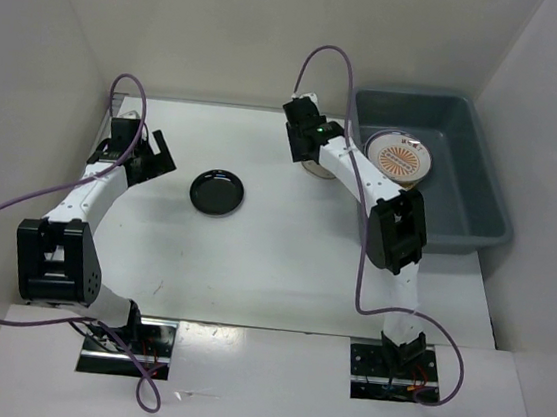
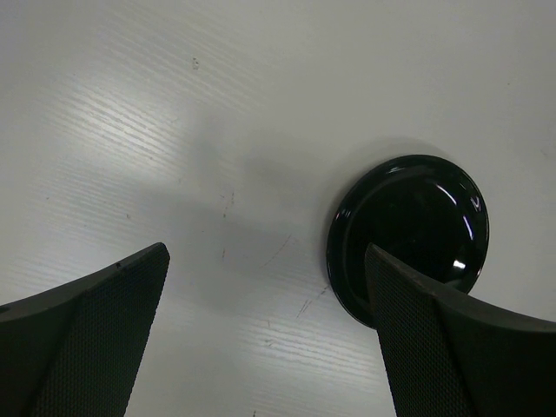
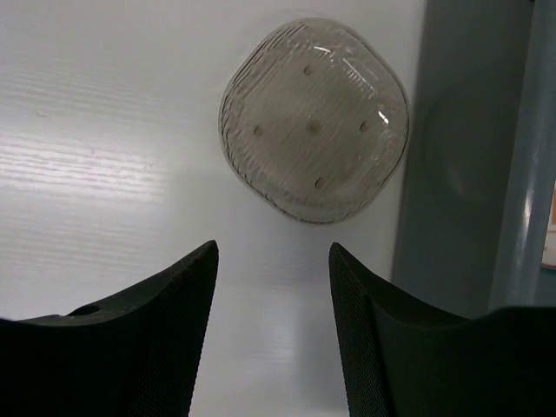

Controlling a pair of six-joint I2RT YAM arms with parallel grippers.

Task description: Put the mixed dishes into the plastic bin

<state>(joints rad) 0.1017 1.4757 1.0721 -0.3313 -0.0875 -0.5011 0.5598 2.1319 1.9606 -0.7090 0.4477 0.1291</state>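
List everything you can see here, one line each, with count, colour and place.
small black dish: one, glossy black, on the table left of centre
smoky translucent dish: one, greyish clear, on the table beside the bin's outer wall
sunburst plate: one, white with orange pattern, inside the bin
plastic bin: one, grey-blue, far right of the table
table: one, white, under everything
left end effector: one, black, open and empty, near the black dish
right end effector: one, black, open and empty, near the smoky dish

One small black dish point(image 1: 217, 192) and one smoky translucent dish point(image 3: 314, 122) are counted on the table point(image 1: 252, 266); one sunburst plate point(image 1: 398, 157) is counted in the single plastic bin point(image 1: 482, 191).
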